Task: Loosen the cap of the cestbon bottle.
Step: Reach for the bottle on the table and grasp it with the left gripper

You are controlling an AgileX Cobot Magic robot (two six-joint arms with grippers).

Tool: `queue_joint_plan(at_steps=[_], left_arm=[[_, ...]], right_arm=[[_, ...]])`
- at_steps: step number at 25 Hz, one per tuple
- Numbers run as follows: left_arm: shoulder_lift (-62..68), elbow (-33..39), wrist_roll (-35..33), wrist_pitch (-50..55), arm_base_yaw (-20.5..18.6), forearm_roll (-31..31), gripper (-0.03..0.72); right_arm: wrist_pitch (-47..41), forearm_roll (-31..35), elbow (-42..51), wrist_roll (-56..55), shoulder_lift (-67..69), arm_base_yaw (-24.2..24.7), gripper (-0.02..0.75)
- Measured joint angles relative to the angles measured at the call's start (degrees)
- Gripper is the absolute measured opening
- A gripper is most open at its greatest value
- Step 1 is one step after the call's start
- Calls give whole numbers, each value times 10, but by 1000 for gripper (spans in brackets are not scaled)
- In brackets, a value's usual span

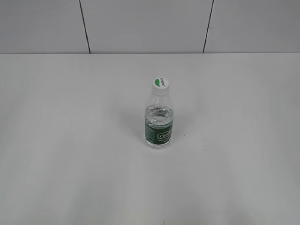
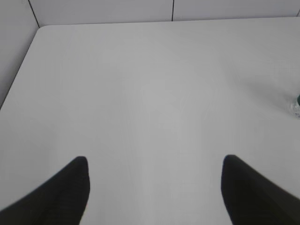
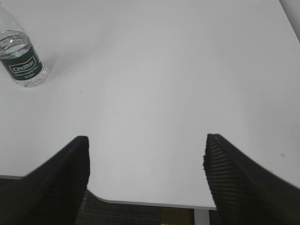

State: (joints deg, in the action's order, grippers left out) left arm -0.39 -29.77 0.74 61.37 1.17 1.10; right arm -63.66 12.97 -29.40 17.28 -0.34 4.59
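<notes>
The cestbon bottle stands upright near the middle of the white table, clear with a dark green label band. Its white cap with a green leaf mark sits on the neck. In the right wrist view the bottle is at the far upper left, its cap cut off by the frame. In the left wrist view only a sliver of the bottle shows at the right edge. My left gripper is open and empty over bare table. My right gripper is open and empty near the table's front edge. Neither gripper shows in the exterior view.
The white table runs back to a grey panelled wall. The table's front edge and rounded corner show in the right wrist view, with dark floor below. The table's far left corner shows in the left wrist view.
</notes>
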Motion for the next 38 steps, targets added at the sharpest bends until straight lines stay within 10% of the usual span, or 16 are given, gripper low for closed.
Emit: queue_joint_plan(at_steps=[30,38], left_arm=[[36,-4,0,-7,0,2,527],[90,0,-46,-205,0,-30,527]], right_arm=[[0,1,0,0,0,0,580],[71,2,-10,0,0,0,580]])
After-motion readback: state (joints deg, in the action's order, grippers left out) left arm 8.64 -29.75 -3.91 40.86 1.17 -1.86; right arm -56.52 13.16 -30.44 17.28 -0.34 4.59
